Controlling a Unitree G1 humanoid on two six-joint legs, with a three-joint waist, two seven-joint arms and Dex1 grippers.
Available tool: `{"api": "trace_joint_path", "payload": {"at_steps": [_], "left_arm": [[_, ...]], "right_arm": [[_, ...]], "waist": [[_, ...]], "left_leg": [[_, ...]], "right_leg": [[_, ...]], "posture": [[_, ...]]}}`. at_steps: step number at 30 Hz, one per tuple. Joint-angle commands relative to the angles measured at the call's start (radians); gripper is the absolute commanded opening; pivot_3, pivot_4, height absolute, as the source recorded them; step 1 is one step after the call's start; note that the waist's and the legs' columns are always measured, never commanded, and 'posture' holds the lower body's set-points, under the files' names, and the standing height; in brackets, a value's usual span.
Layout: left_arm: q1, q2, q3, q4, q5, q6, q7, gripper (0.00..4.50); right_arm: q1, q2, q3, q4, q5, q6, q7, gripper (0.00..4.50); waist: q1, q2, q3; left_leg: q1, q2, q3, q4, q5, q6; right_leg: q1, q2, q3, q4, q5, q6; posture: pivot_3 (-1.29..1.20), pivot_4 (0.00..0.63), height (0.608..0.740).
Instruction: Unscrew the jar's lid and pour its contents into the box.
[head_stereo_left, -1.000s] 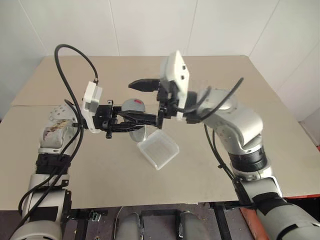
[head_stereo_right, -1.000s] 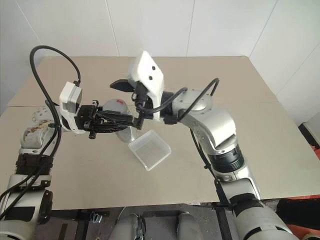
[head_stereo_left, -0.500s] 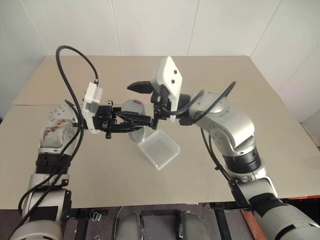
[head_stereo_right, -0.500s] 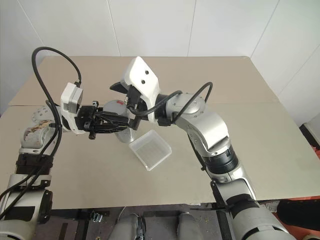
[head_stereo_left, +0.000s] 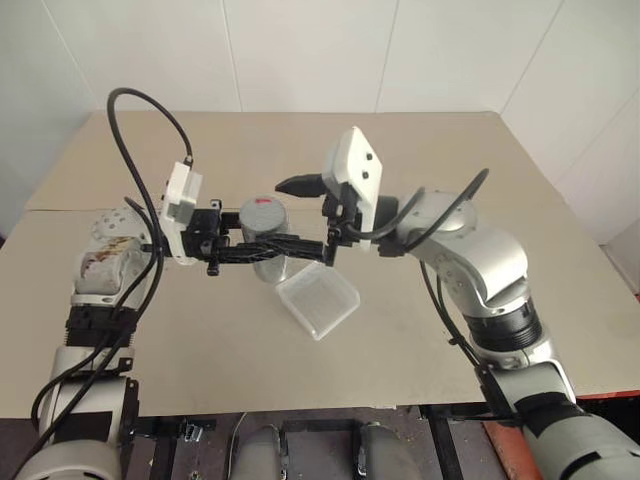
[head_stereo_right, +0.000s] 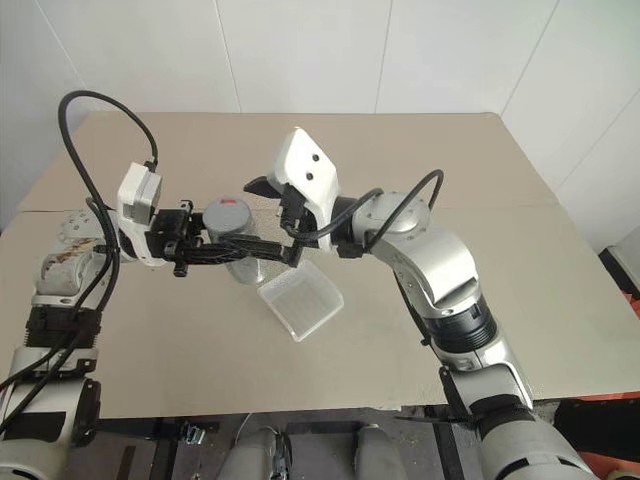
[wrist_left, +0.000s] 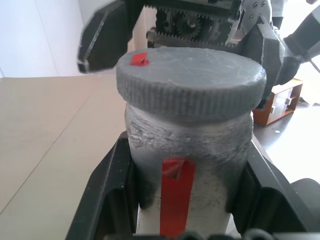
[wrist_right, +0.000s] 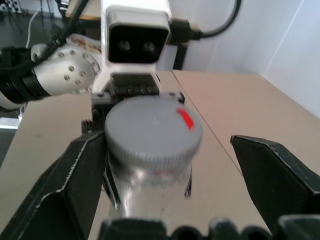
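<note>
We are seeing the right gripper (wrist_right: 165, 165) spreading wide around the lid (wrist_right: 152, 132), with free gaps showing beside the rim. The left gripper (wrist_left: 187, 192) is crowding the jar (wrist_left: 187, 165) body below, and the box (head_stereo_left: 317, 301) is lying just underneath on the table (head_stereo_left: 520, 200).

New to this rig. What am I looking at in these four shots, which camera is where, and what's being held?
It is a two-armed humanoid robot at a beige table. Two pictures come from its head camera, looking down over both arms; the other two come from cameras on each wrist, looking along that arm's pincer. The left pincer is shut on a silvery jar, holding it just above the table. The jar's grey lid is on. The right pincer is open, one finger on either side of the lid, not gripping. A clear plastic box lies on the table beside the jar.
</note>
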Motion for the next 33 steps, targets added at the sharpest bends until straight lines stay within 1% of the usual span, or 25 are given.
{"api": "trace_joint_path", "payload": {"at_steps": [1, 12, 18, 20, 22, 27, 33], "left_arm": [[-0.025, 0.018, 0.019, -0.024, -0.021, -0.014, -0.033, 1.95], [-0.038, 0.013, 0.013, -0.008, -0.018, -0.013, -0.05, 1.95], [-0.037, 0.003, 0.013, -0.001, -0.01, -0.018, -0.04, 1.95], [-0.034, -0.002, 0.013, 0.003, -0.006, -0.025, -0.035, 1.95], [-0.031, -0.009, 0.012, 0.004, 0.0, -0.034, -0.022, 1.95], [-0.035, -0.022, 0.005, 0.009, 0.003, -0.039, -0.018, 1.95], [-0.048, -0.031, 0.002, 0.02, 0.007, -0.041, -0.022, 1.95]], "right_arm": [[-0.002, -0.04, -0.095, 0.008, -0.01, -0.014, -0.024, 4.44], [0.022, -0.087, -0.139, -0.01, 0.025, -0.002, -0.01, 4.44], [0.046, -0.12, -0.142, -0.056, 0.071, 0.012, 0.049, 4.44], [0.044, -0.108, -0.16, -0.086, 0.132, 0.047, 0.06, 4.44], [0.024, -0.087, -0.16, -0.11, 0.168, 0.089, 0.036, 4.44], [-0.03, -0.055, -0.125, -0.128, 0.181, 0.155, -0.009, 4.44], [-0.059, -0.027, -0.072, -0.119, 0.154, 0.169, -0.036, 4.44]], "waist": [[0.0, 0.0, 0.0], [-0.001, 0.0, 0.0], [0.0, 0.0, 0.0], [0.0, 0.0, 0.0], [0.0, 0.0, 0.0], [0.0, 0.0, 0.0], [0.0, 0.0, 0.0]], "left_leg": [[0.0, 0.0, 0.0, 0.0, 0.0, 0.0], [0.0, 0.0, 0.0, 0.0, 0.0, 0.0], [0.0, 0.0, 0.0, 0.0, 0.0, 0.0], [0.0, 0.0, 0.0, 0.0, 0.0, 0.0], [0.0, 0.0, 0.0, 0.0, 0.0, 0.0], [0.0, 0.0, 0.0, 0.0, 0.0, 0.0], [0.0, 0.0, 0.0, 0.0, 0.0, 0.0]], "right_leg": [[0.0, 0.0, 0.0, 0.0, 0.0, 0.0], [0.0, 0.0, 0.0, 0.0, 0.0, 0.0], [0.0, 0.0, 0.0, 0.0, 0.0, 0.0], [0.0, 0.0, 0.0, -0.001, 0.0, 0.0], [0.0, 0.0, 0.0, 0.0, 0.0, 0.0], [0.0, 0.0, 0.0, 0.0, 0.0, 0.0], [0.0, 0.0, 0.0, 0.0, 0.0, 0.0]], "posture": [[0.0, 0.15, 0.74], [0.0, 0.15, 0.74], [0.0, 0.15, 0.74], [0.0, 0.15, 0.74], [0.0, 0.15, 0.74], [0.0, 0.15, 0.74], [0.0, 0.15, 0.74]]}}
